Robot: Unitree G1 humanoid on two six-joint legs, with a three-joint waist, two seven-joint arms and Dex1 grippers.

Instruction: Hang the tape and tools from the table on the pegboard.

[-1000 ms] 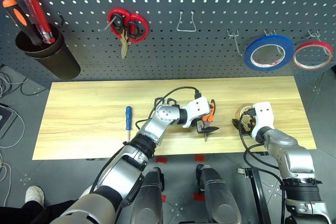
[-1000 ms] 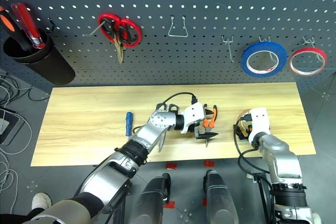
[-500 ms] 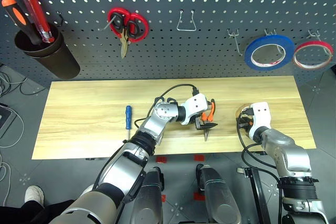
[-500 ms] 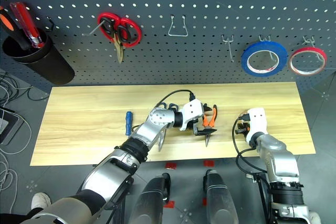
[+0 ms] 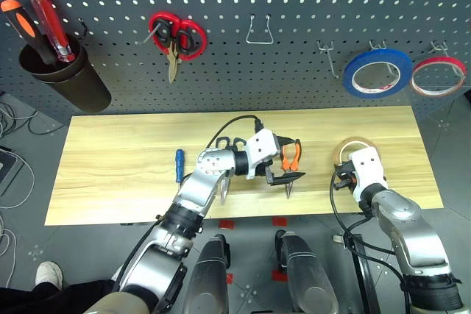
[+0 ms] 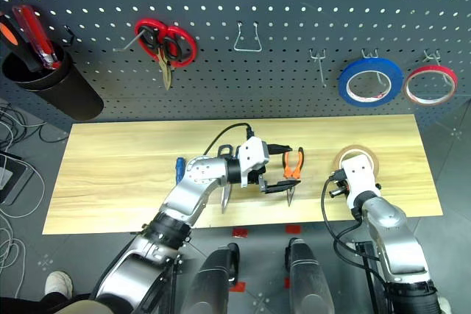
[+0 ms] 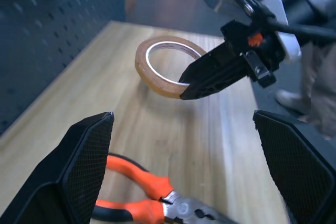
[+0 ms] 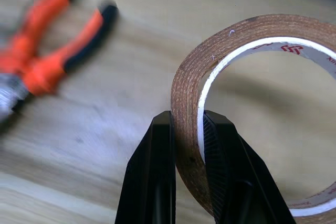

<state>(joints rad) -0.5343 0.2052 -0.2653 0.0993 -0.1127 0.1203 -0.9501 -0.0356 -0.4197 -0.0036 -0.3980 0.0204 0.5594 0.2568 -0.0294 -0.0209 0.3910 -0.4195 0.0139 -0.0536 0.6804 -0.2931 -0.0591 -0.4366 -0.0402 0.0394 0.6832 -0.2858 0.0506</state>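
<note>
Right gripper (image 8: 186, 129) pinches the wall of the tape roll (image 8: 252, 103); left gripper (image 7: 181, 166), fingers wide apart, hovers empty above the pliers (image 7: 142, 205).

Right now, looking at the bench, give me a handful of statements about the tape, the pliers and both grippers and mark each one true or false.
1. The right gripper is shut on the tape, pinching its wall. True.
2. The left gripper holds the pliers. False: its jaws stand wide open with the pliers lying on the table between them.
3. The blue-handled screwdriver hangs on the pegboard. False: it lies on the table.
4. A blue roll and a red roll hang on the pegboard. True.
</note>
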